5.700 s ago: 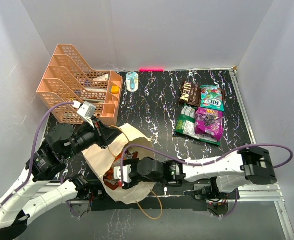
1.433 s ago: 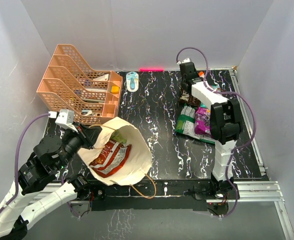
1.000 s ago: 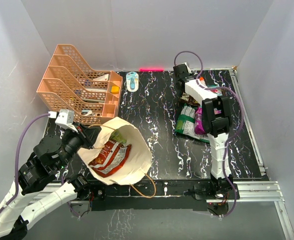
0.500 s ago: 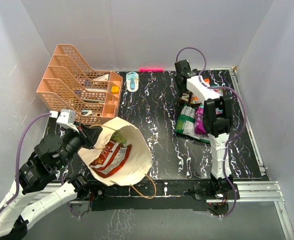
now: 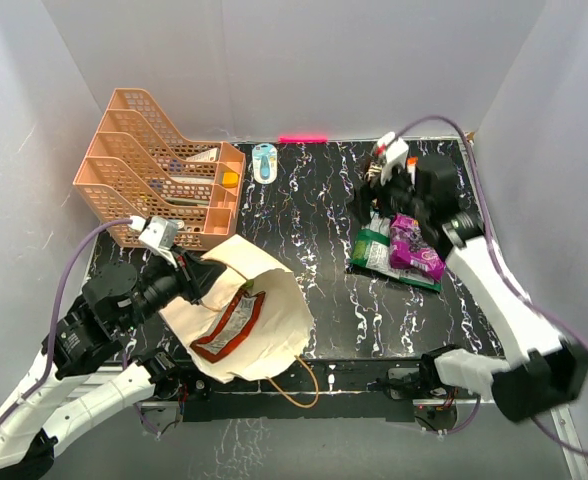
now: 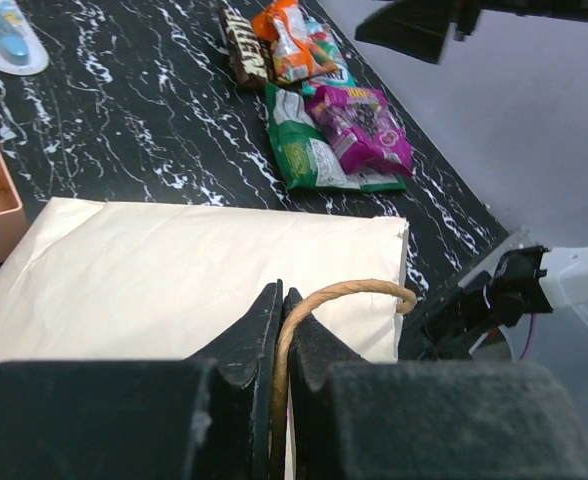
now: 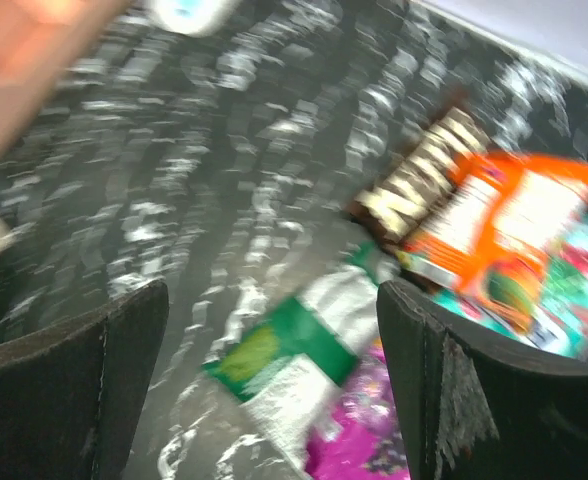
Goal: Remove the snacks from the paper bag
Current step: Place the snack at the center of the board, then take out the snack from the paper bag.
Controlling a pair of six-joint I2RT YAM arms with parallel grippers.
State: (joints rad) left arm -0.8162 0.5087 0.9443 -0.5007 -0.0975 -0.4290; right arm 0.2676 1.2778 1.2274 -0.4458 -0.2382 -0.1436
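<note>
paper bag handle inside left pincer

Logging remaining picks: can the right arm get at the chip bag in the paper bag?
Probably yes: right gripper is open, chip bag shows in the mouth of the paper bag, nothing between.

The paper bag is matt beige paper, its cord handle rough and twisted. The purple pouch and green packet look shiny and crinkly (like foil). The bench is smooth, glossy black; the rack is plastic.
</note>
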